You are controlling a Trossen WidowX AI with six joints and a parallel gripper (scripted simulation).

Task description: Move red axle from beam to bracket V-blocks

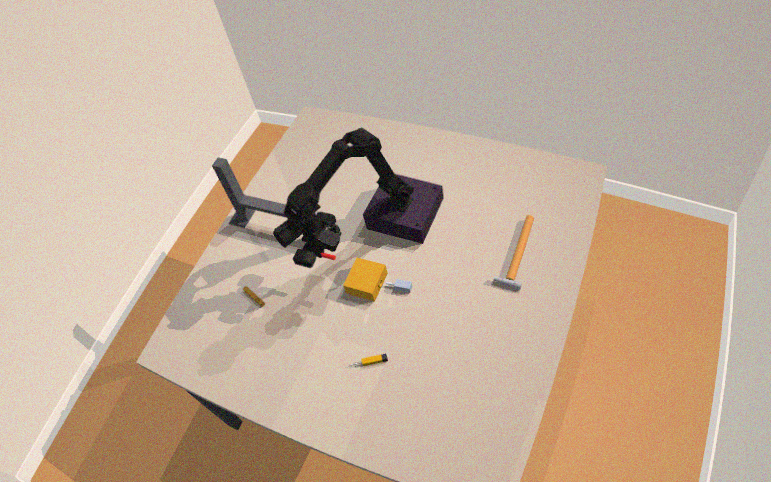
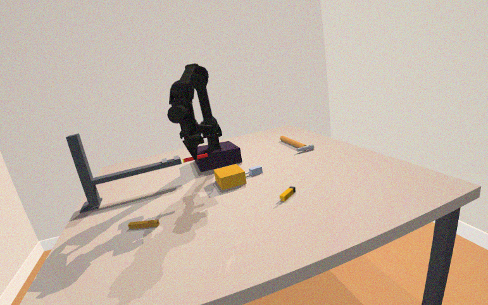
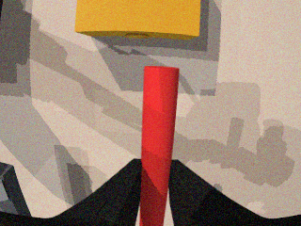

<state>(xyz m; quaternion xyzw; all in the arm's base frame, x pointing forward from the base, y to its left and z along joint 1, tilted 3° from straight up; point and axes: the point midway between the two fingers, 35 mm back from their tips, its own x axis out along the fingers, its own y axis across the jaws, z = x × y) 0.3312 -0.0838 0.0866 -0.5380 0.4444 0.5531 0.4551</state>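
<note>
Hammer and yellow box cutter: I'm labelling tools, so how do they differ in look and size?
The hammer has an orange handle; the box cutter has a yellow body. The hammer is longer than the cutter. Both lie on the table.

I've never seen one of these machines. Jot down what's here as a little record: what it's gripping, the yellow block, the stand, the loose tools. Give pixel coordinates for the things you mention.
gripper: shut on the red axle, in the air
red axle: [image 1: 328, 256] [image 2: 196, 157] [image 3: 161, 108] out of the yellow block
yellow block: [image 1: 365, 279] [image 2: 230, 177] [image 3: 137, 16] on the table
stand: dark bracket [image 1: 261, 204] [image 2: 124, 173], upright post with a side arm
V-blocks: on the side arm's end, no axle in them
loose tools: orange-handled hammer [image 1: 520, 246] [image 2: 293, 142], yellow-and-black tool [image 1: 372, 359] [image 2: 287, 193]
</note>
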